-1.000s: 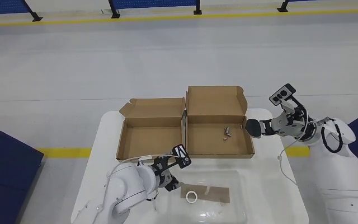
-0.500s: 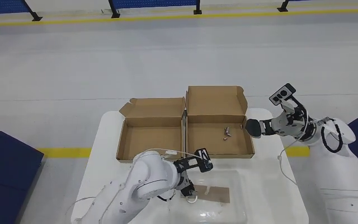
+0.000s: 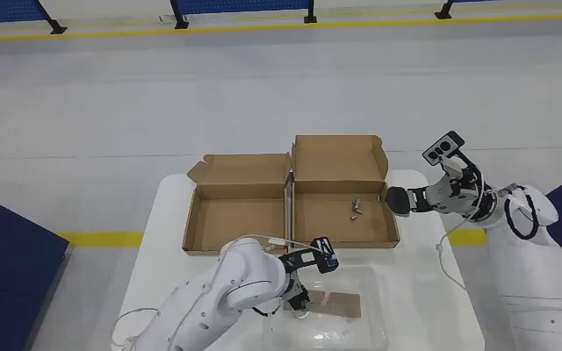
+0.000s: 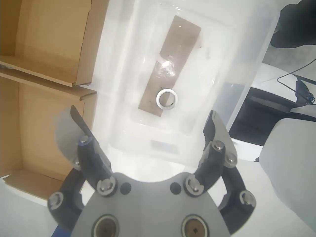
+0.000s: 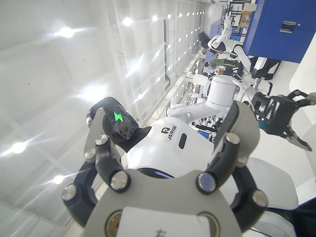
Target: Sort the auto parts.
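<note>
A metal ring (image 4: 167,99) lies on a brown cardboard strip (image 4: 172,65) inside a clear plastic tray (image 3: 378,290) at the table's front. My left gripper (image 4: 145,127) hangs open just above the tray, short of the ring, with nothing between its fingers. From above, the left gripper (image 3: 299,303) sits over the strip's near-left end. A few small metal parts (image 3: 356,208) lie in the right cardboard box (image 3: 342,230). My right gripper (image 5: 167,122) is open and empty, tilted up off the table. The right arm (image 3: 439,195) is beside that box's right wall.
An open cardboard box (image 3: 235,224) with nothing in it stands to the left of the right box, touching it. Both boxes sit behind the tray. The left gripper (image 5: 284,119) appears far off in the right wrist view. A cable (image 3: 443,254) runs over the table's right side.
My left arm has swung right from the tray's left side to over the cardboard strip, covering the ring in the top view. The right arm has kept still.
</note>
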